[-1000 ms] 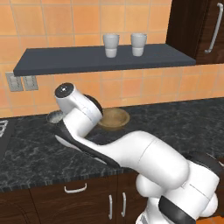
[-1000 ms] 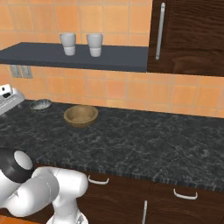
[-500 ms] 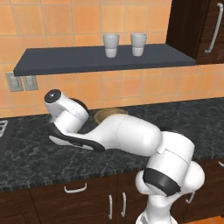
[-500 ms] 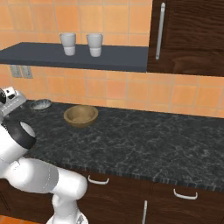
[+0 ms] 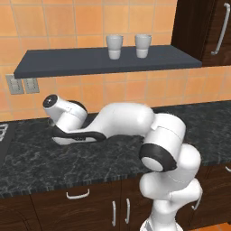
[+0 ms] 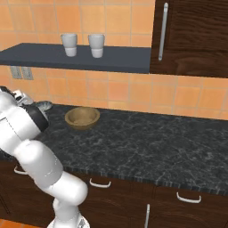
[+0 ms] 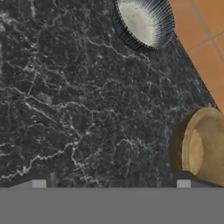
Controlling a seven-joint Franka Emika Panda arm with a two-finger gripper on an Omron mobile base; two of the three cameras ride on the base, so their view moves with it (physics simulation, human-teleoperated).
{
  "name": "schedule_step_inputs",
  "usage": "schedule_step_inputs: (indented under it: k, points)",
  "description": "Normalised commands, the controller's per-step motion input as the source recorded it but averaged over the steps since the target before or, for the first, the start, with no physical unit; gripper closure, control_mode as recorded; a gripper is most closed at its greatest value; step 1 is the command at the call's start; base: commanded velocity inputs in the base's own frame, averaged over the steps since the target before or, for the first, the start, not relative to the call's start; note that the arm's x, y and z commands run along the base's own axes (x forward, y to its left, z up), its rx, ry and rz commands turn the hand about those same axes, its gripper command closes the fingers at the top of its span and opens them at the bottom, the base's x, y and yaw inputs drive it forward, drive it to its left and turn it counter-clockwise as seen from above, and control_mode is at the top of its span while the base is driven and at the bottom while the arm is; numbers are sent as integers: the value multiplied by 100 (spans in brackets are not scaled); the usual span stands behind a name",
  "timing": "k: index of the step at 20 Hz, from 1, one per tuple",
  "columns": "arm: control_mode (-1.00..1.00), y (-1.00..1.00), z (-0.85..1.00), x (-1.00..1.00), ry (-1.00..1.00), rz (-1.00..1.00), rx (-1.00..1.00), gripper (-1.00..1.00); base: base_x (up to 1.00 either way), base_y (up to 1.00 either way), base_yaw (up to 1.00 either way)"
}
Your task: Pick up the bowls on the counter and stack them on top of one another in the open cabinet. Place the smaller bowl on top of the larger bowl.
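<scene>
Both bowls (image 7: 145,22) ahead of open tool (image 7: 111,183).

Kitchen: black marble-veined counter (image 6: 147,147), orange tiled wall (image 6: 116,18), dark brown cupboards (image 6: 191,35), cups (image 6: 69,44) on shelf (image 6: 80,58).

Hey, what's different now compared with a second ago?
The arm has swung left and risen at the elbow, carrying the open hand out above the worktop near both bowls. It has taken hold of nothing. The larger bowl, the smaller bowl and the two cups on the open cabinet stayed where they were.
</scene>
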Motion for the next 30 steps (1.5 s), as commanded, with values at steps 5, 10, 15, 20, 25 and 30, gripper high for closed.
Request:
schedule_step_inputs:
  k: [5,10,15,20,25,30]
  points:
    - [-100,21,-20,51,13,7,-5,-100,0,0,0]
    - [-100,11,-1,27,5,6,-11,-100,0,0,0]
    - [-100,14,-10,8,13,1,-8,-100,0,0,0]
    - [-100,7,-26,22,5,1,-10,-100,0,0,0]
    - [-100,6,-22,45,4,0,-7,-100,0,0,0]
    - [-100,3,-10,52,0,0,-3,-100,0,0,0]
